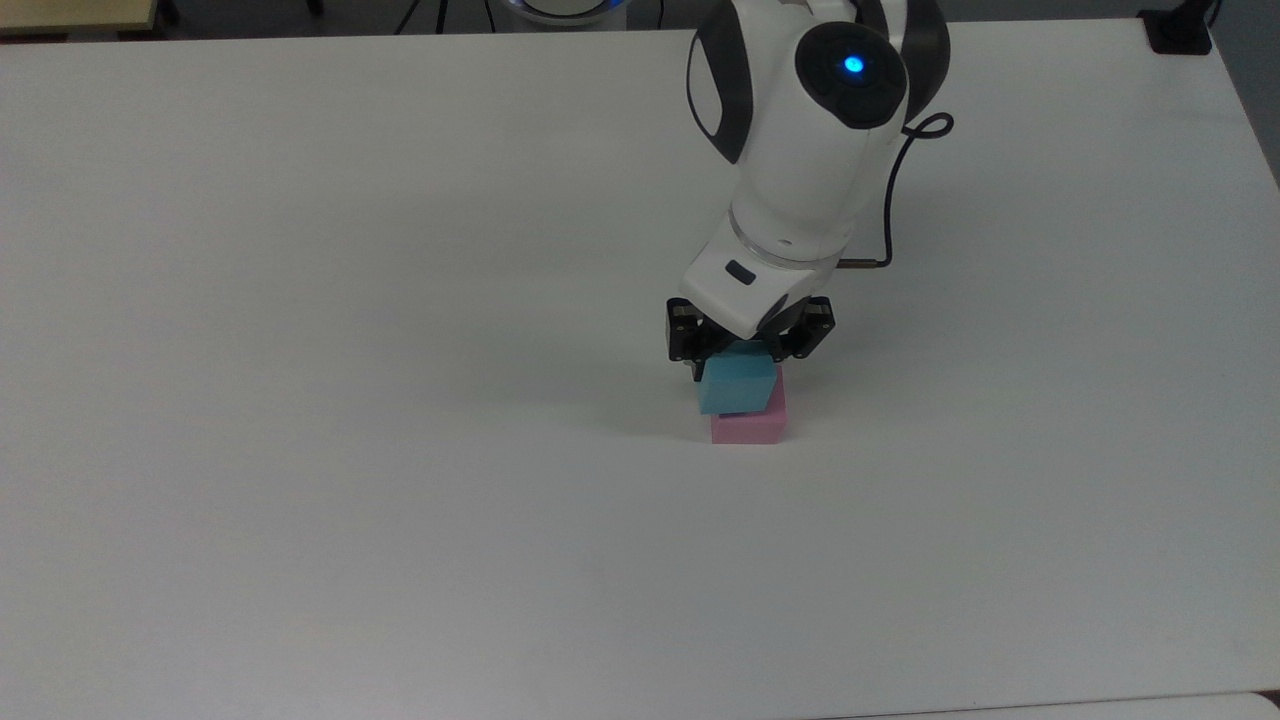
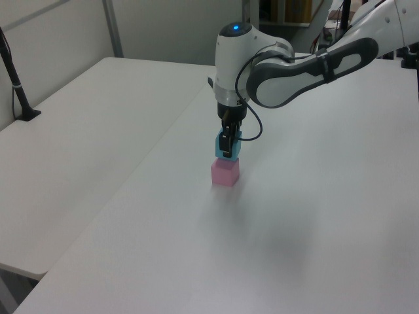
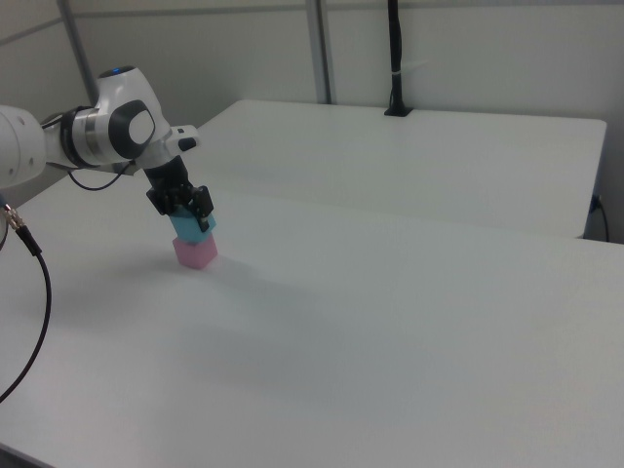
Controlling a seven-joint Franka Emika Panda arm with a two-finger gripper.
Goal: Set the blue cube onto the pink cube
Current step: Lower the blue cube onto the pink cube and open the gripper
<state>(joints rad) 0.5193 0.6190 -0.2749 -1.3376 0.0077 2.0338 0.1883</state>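
The black two-finger end effector (image 1: 745, 352) of the white robot arm (image 1: 800, 150) is closed on the small light-blue matte foam-like cube (image 1: 737, 388), with one finger against each of two opposite faces and only a little of the block hanging below the fingertips. The small pink matte foam-like cube (image 1: 750, 426) is the landmark here: it rests flat on the plain white tabletop (image 1: 300, 450), and the blue cube is directly over it.

In the left view the blue cube (image 2: 222, 146) sits straight above the pink cube (image 2: 224, 173), and their faces appear to meet or nearly meet; whether they are truly touching cannot be told. The end effector (image 2: 226, 140) comes down from above the pink cube in a near-vertical line.

In the right view the blue cube (image 3: 191, 230) is again stacked over the pink cube (image 3: 195, 253), with the end effector (image 3: 183, 204) gripping it from above.

In the top view the blue cube is turned slightly against the pink cube, so their edges do not line up, and it covers most of the pink cube's top face. A black cable (image 1: 895, 200) loops from the arm's wrist, up and to the top view's right of the pink cube.
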